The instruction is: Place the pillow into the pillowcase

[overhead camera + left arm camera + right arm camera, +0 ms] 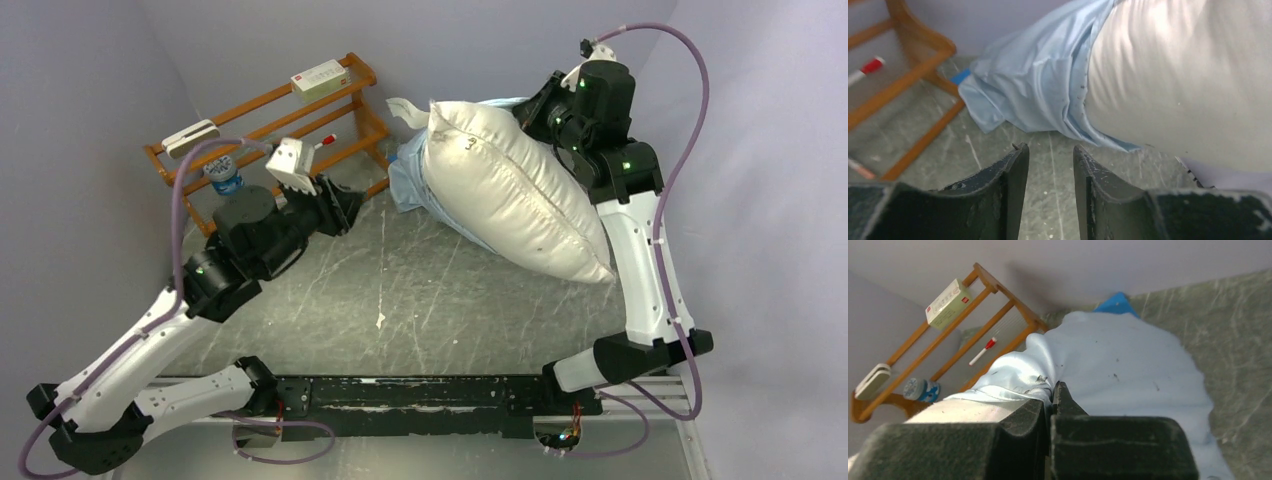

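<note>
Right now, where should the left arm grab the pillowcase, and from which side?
Grip the pillowcase at its loose bunched folds hanging above the table, left of the pillow. Come from the left: that cloth hangs free, and the left gripper faces it.
</note>
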Robot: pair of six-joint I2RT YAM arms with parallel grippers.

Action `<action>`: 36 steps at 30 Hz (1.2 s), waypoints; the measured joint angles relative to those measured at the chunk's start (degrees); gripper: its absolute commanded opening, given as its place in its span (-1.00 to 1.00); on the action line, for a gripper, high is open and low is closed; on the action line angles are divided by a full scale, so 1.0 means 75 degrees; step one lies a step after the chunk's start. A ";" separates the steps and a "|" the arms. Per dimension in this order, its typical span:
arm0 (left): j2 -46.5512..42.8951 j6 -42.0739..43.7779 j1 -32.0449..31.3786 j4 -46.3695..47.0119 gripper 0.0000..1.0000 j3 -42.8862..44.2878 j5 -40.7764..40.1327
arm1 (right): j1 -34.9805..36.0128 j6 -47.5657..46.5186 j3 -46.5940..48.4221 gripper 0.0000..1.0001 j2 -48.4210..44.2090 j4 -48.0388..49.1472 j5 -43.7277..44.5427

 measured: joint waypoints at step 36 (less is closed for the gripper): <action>0.3754 -0.4033 -0.1157 0.6435 -0.07 -0.3040 -0.1052 | -0.0338 0.1874 -0.1160 -1.00 0.0023 0.1358 -0.1096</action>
